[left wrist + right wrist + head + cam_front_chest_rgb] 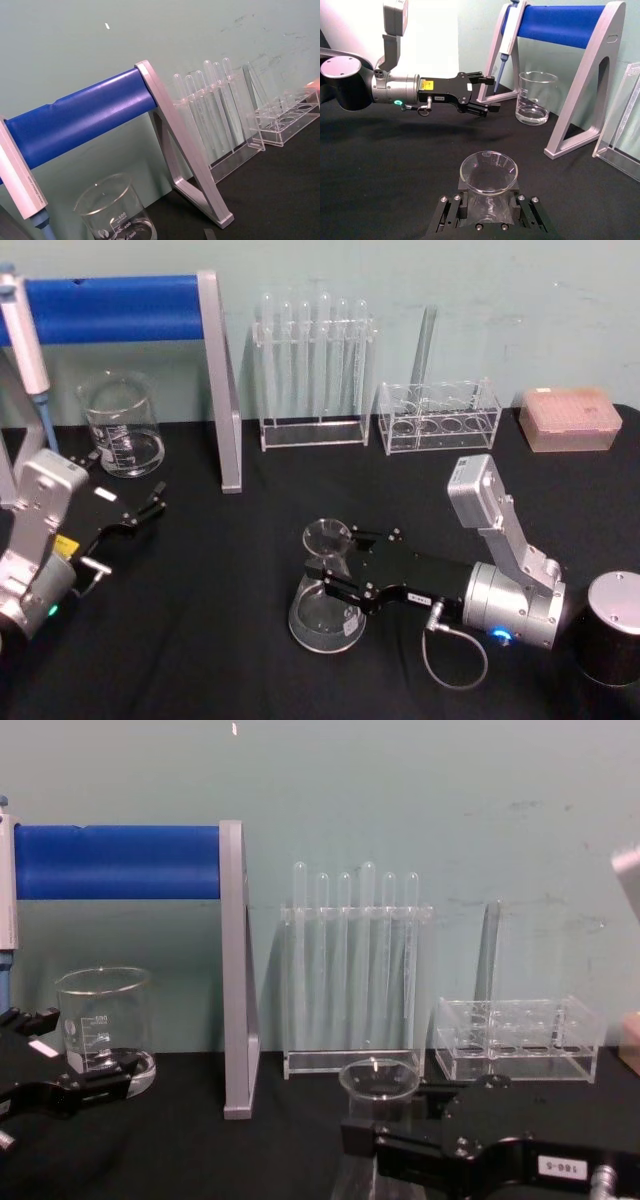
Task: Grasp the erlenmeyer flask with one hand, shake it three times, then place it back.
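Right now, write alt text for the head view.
The right gripper clamps the neck of the erlenmeyer flask, standing upright on a black table. The left gripper hangs open near a beaker; test tube racks line the back.

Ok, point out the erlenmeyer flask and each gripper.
erlenmeyer flask (322, 628): head view, on its wide glass base.
right gripper (336, 562): head view, midway between its fingertips, at the flask's neck.
left gripper (156, 502): head view, midway between its open fingertips, near the beaker (122, 428).
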`<state>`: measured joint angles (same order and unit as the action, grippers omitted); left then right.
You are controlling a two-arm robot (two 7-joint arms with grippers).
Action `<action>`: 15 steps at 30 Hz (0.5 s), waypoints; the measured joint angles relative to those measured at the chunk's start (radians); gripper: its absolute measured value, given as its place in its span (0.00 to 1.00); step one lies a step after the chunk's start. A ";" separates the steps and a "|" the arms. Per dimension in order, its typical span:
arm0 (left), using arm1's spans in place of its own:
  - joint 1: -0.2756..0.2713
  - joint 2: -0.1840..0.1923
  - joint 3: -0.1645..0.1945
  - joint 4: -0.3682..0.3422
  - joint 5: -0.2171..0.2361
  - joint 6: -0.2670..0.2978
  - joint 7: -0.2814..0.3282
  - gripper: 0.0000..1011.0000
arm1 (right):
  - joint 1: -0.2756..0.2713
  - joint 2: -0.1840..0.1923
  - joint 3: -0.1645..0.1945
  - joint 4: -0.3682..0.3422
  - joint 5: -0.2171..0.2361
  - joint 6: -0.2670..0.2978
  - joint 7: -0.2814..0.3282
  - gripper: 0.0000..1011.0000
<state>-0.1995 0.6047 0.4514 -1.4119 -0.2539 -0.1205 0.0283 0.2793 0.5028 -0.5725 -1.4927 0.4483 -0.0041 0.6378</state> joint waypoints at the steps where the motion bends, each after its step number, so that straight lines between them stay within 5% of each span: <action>1: 0.000 0.000 0.000 0.000 0.000 0.000 0.000 0.99 | 0.000 0.000 0.000 0.000 0.000 0.000 0.000 0.44; 15: 0.000 0.000 0.000 0.000 0.000 0.000 0.000 0.99 | -0.001 -0.001 -0.003 -0.002 -0.002 0.008 -0.006 0.44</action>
<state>-0.1995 0.6047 0.4514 -1.4120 -0.2539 -0.1205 0.0283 0.2783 0.5019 -0.5750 -1.4949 0.4461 0.0037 0.6322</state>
